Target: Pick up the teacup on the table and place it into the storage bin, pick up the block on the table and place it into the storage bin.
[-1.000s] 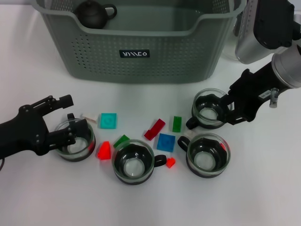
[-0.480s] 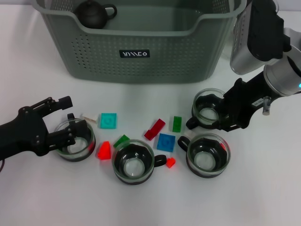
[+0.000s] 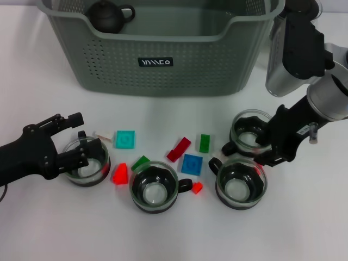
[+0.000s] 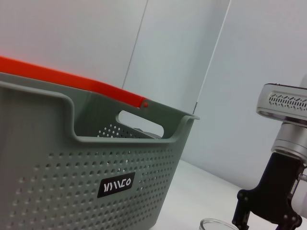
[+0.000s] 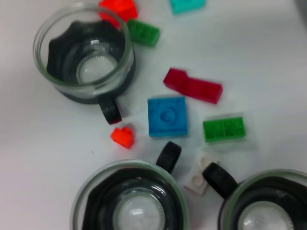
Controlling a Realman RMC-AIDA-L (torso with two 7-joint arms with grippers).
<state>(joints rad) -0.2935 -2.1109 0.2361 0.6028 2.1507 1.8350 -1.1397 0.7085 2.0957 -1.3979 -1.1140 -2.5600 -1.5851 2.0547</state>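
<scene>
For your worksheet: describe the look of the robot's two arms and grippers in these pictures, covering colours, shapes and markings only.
The left gripper is matte black, built of angular, jointed finger links on a black arm. The right gripper is also black and blocky, with a small white label on its side. Behind it sits a rounded silver-grey wrist segment, then a silver and black arm housing, and a small grey stub sticks out near the wrist.

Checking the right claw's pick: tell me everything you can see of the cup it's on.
The cup is clear glass in a black holder with a scalloped top edge and a black handle pointing toward the blocks. It is upright and empty, beside the front right cup. The right claw grips its far rim. Whether it has left the table is unclear.
</scene>
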